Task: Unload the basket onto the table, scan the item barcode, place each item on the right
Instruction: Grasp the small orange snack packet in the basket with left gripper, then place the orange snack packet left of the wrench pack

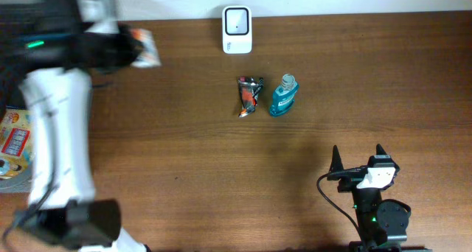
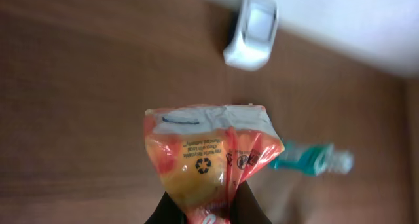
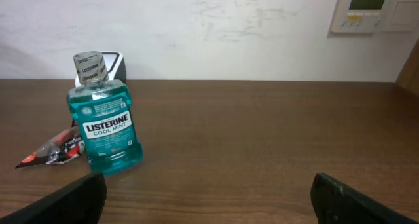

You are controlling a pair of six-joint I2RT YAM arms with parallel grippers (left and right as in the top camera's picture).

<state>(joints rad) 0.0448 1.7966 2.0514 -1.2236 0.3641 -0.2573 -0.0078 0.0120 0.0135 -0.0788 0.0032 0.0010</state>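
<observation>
A dark brown wooden table (image 1: 184,178) runs up to a white wall (image 3: 216,34), where a pale wall panel (image 3: 370,8) with a small display hangs at the two o'clock corner of the right wrist view; its writing is too small to read.

Seen from overhead, the white scanner (image 1: 237,29) stands at twelve o'clock on the table's far edge. Just short of the centre, toward one o'clock, a teal bottle (image 3: 105,129) stands upright, its label reading "LISTERINE COOL MINT" and its cap wrapped in printed film. A small crumpled wrapper (image 1: 249,95), red, black and silver, lies just beside it on its nine o'clock side, close but apart. Colourful printed packets lie in a grey basket at the nine o'clock edge; their text cannot be read.

The left gripper (image 2: 208,214) is up at ten o'clock, closed tight on the lower end of the packet (image 2: 209,158), which is lifted off the table. The packet is orange and red with a white sealed top. It shows a recycling symbol, two small round icons and lines of fine print too blurred to read. No barcode can be made out on the face in view.

The right gripper (image 1: 358,155) sits low at five o'clock, its jaws spread wide and holding nothing, pointing at the far wall.
</observation>
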